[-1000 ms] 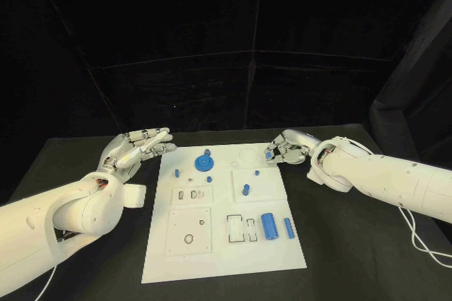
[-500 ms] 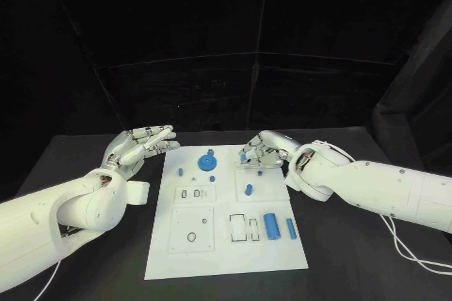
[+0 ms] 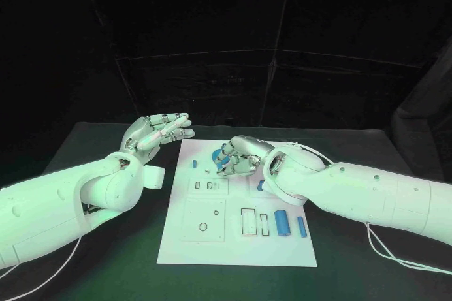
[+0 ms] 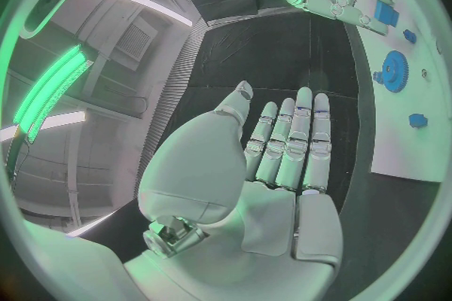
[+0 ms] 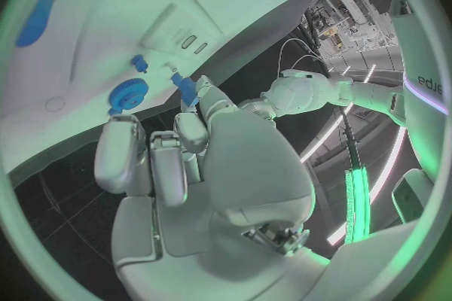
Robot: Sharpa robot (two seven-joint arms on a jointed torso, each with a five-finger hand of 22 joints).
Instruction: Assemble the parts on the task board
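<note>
While the right hand [image 3: 236,156] pinched a small blue part [image 5: 185,92] over the white task board [image 3: 189,242], the left hand [image 3: 155,132] hung flat, fingers straight, holding nothing.

Lab test booth: black curtains [image 3: 283,85], black table [image 3: 358,144]

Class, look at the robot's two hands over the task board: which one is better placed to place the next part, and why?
Probably the right hand: it hovers over the task board near the blue gear, pinching a small blue part. The left hand is raised off the board's edge, holding nothing.
</note>
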